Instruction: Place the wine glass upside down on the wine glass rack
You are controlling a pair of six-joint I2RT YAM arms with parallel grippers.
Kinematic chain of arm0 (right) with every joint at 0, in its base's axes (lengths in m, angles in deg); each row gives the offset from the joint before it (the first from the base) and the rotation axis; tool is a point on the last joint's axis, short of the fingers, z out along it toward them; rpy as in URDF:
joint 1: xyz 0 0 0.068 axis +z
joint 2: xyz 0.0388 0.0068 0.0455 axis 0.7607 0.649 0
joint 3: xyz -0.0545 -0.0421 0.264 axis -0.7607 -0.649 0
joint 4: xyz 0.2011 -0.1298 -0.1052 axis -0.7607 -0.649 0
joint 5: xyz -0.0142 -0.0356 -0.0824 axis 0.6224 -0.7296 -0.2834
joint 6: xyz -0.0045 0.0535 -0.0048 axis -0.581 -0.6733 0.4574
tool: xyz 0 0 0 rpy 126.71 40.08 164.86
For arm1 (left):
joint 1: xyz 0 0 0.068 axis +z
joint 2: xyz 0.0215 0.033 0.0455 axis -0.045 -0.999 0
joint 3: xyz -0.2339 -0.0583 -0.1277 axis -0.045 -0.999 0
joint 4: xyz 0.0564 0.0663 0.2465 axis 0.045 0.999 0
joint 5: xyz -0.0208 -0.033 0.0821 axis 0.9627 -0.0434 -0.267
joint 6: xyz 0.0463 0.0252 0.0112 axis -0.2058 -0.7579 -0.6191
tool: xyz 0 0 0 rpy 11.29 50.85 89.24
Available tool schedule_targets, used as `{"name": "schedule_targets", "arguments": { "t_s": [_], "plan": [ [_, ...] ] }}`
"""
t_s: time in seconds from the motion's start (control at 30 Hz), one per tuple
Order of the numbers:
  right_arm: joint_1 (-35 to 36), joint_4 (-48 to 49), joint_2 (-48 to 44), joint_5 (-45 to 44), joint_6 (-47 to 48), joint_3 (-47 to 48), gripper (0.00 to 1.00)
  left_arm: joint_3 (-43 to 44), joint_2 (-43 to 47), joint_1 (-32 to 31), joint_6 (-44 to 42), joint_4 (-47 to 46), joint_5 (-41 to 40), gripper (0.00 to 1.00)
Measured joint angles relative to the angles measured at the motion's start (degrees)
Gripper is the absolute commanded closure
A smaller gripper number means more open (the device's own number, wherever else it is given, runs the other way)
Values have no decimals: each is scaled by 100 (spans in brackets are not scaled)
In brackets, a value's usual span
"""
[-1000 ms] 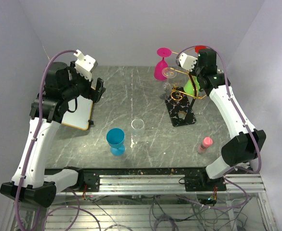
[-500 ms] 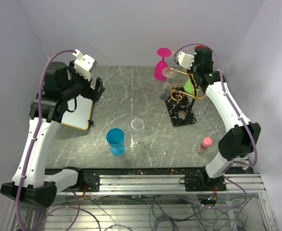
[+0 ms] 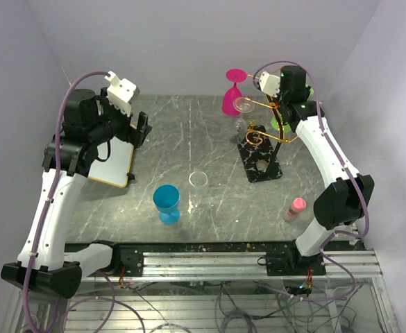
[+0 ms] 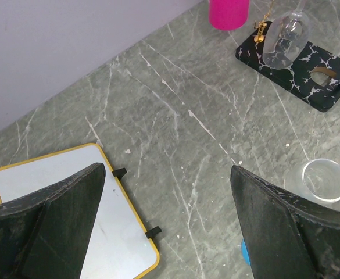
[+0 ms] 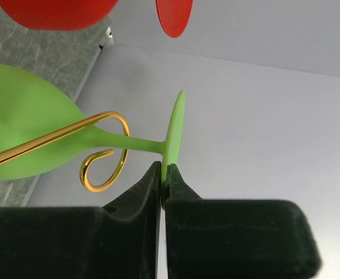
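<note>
- Right gripper (image 5: 163, 172): jaws nearly closed, pinching the rim of the flat round foot of the green plastic wine glass (image 5: 24, 131).
- In the right wrist view, the stem of the green glass crosses the curled end of 1 gold wire arm (image 5: 106, 152). Cannot tell whether stem and wire touch.
- A red wine glass (image 5: 56, 13) hangs just above in that view, with bowl and foot both partly cut off.
- Tall gold wire rack on a black marbled rectangular base (image 3: 255, 157): stands at the far right of the grey marble-pattern table (image 3: 189, 139). The right arm reaches over its top.
- A magenta wine glass (image 3: 231, 99) hangs upside down on the rack's left side, with a clear wine glass (image 3: 243, 106) just beside it.
- Left gripper (image 4: 167, 170): jaws wide apart, nothing between them, held above the table's left side near a white board with a yellow edge (image 4: 82, 209).
- Centre front of the table: 1 clear tumbler (image 3: 198, 182) and 1 blue plastic cup (image 3: 166, 203), close together but apart.
- A small pink bottle (image 3: 295, 207) stands at front right.
</note>
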Motion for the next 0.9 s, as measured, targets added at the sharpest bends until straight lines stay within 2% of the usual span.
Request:
{"name": "schedule_targets", "arguments": {
  "t_s": [0.9],
  "plan": [
    [-249, 57, -11, -168, -2, -59, 100, 0, -107, 0, 46, -90, 190, 1]
  ]
}}
